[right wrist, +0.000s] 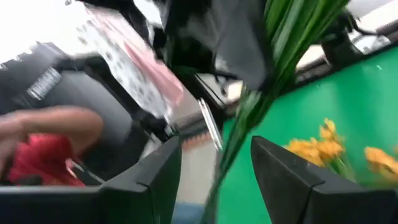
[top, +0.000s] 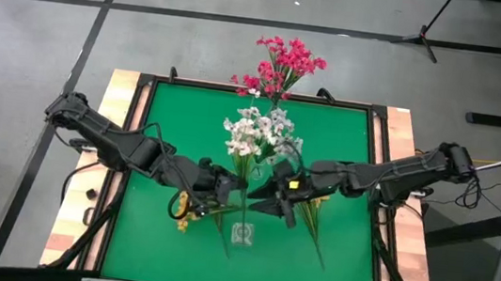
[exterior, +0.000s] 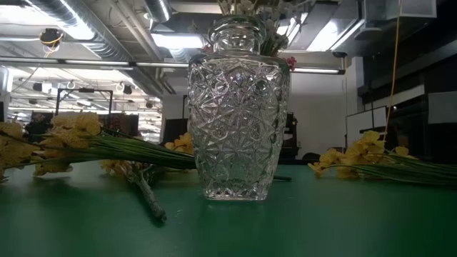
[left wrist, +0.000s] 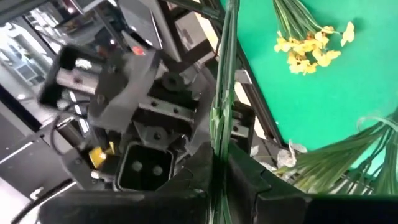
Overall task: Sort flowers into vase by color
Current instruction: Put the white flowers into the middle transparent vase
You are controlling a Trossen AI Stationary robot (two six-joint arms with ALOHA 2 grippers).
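**Guide the white stems down into the vase neck**

The left tool [top: 226, 187] is clenched on the green stems of the white flowers [top: 256, 132], held just above the glass vase [exterior: 238, 107] at mid-counter [top: 331, 263]. Keep them upright. The right tool [top: 275, 191] straddles the same stems, fingers [right wrist: 283, 171] apart, not gripping. Yellow flowers [top: 184, 210] lie on either side; pink flowers [top: 283, 64] stand behind.

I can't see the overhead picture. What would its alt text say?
Two dark robot arms meet over a green table, the left gripper and right gripper at green stems under white flowers. Magenta flowers stand at the far edge; yellow flowers lie on the mat.
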